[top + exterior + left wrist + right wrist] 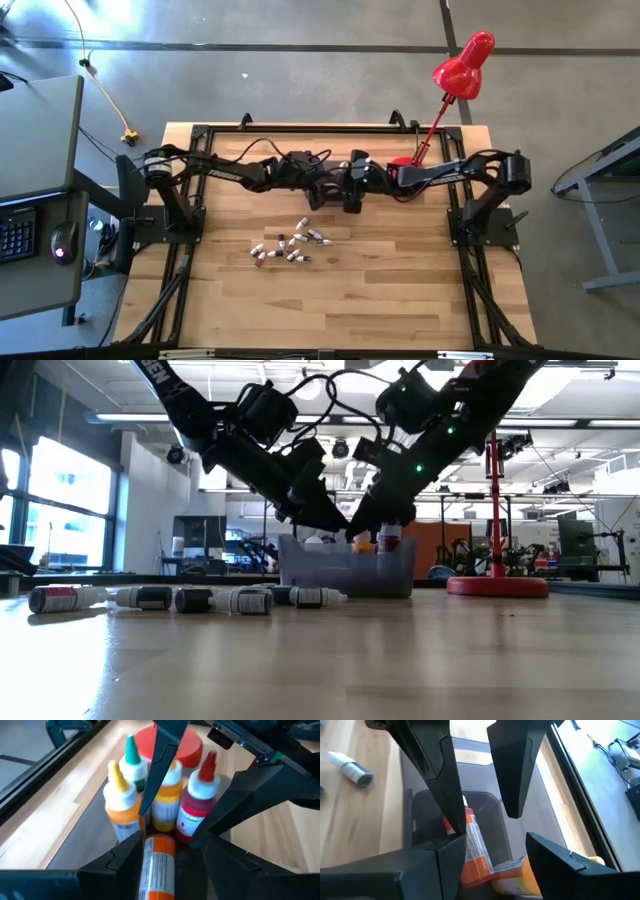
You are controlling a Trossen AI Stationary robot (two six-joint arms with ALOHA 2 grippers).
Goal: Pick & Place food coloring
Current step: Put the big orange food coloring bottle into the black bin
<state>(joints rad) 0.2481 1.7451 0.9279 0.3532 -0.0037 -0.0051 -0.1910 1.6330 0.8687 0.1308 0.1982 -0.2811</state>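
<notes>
The left pincer (160, 851) held nothing between its fingers, poised over the dark grey bin (346, 573) at the far side of the counter (340, 290). The right pincer (485, 852) hung beside it over the same bin, fingers spread with nothing between them. Inside the bin stood yellow-, green- and red-tipped bottles (165, 795). Nearer the counter's middle, a cluster of small vials (290, 245) lay on their sides, well apart from the bin. A red desk lamp (462, 68) stood just to the right of the bin.
</notes>
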